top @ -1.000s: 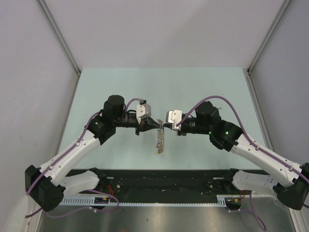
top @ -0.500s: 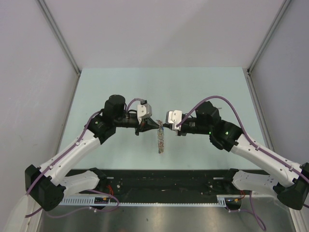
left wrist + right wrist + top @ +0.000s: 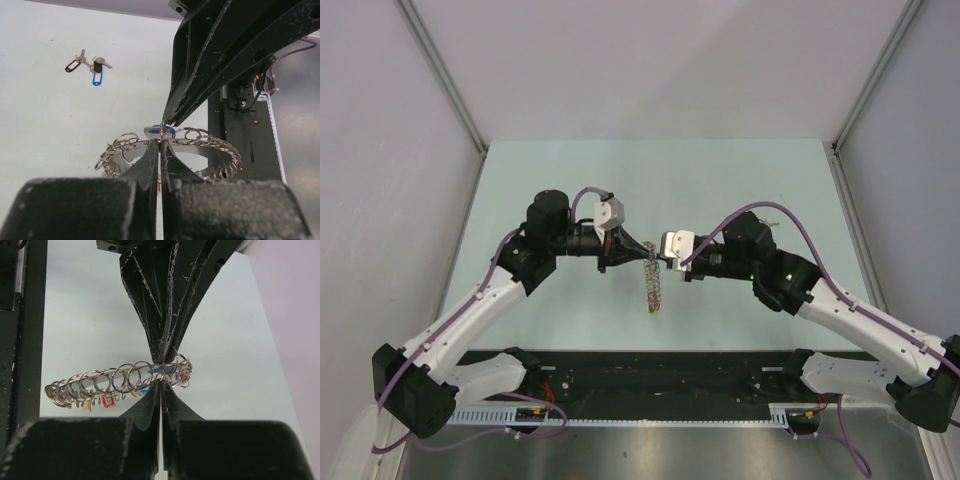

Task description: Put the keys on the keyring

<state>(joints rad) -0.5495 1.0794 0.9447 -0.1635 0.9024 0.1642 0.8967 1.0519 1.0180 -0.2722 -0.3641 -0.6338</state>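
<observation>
The keyring, a big silver wire ring strung with many small rings and keys, hangs above the table between my grippers. It also shows in the left wrist view and the right wrist view, with red and yellow tags below. My left gripper and right gripper meet tip to tip, both shut on the ring's wire. The shut tips show in the left wrist view and the right wrist view. Loose keys with black and blue tags lie on the table; the top view shows only a bit of them behind the right arm.
A pale green table stands between grey walls. A black rail runs along the near edge by the arm bases. The right arm's purple cable loops above its wrist.
My left wrist has swung a little left and away, and the right gripper has stayed about where it was. The keyring still hangs between the tips.
</observation>
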